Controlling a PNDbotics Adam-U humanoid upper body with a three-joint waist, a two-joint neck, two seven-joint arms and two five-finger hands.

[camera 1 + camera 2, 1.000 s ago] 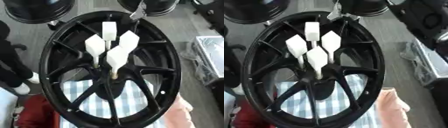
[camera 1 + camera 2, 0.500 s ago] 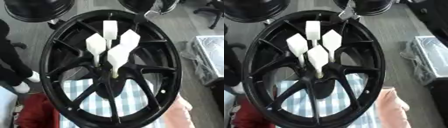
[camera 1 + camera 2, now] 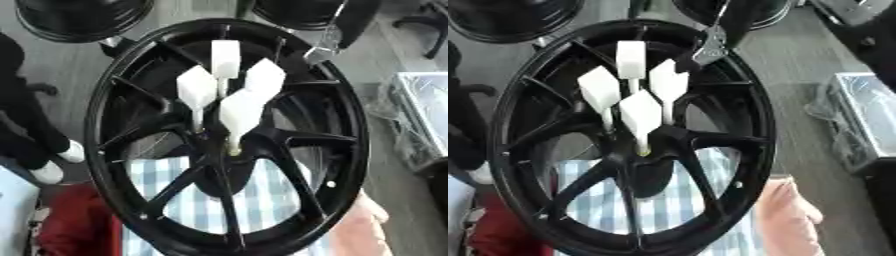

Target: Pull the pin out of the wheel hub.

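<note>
A black wheel hub (image 3: 229, 135) is filling most of both views, lying over a blue-and-white checked cloth (image 3: 262, 200) that is showing through its near spokes. Four white-headed pins are standing in the hub's centre: a far one (image 3: 225, 58), a left one (image 3: 196, 90), a right one (image 3: 264, 79) and a near one (image 3: 240, 111), whose stem is running down into a yellowish socket at the centre.

At the far right rim a silvery part, probably the robot's right hand (image 3: 709, 44), is hanging from above. Whether its fingers are apart or together cannot be told. The left hand is not showing anywhere.

The step in hand looks like the reach toward a pin, with nothing grasped yet. To do it well, the hand should be coming down over one white head without knocking its neighbours, closing on that head, and pulling straight along the stem rather than sideways.

The right eye view is showing the silvery part overlapping the rim; the left eye view is placing it thinner, over the rim's far right edge.
</note>
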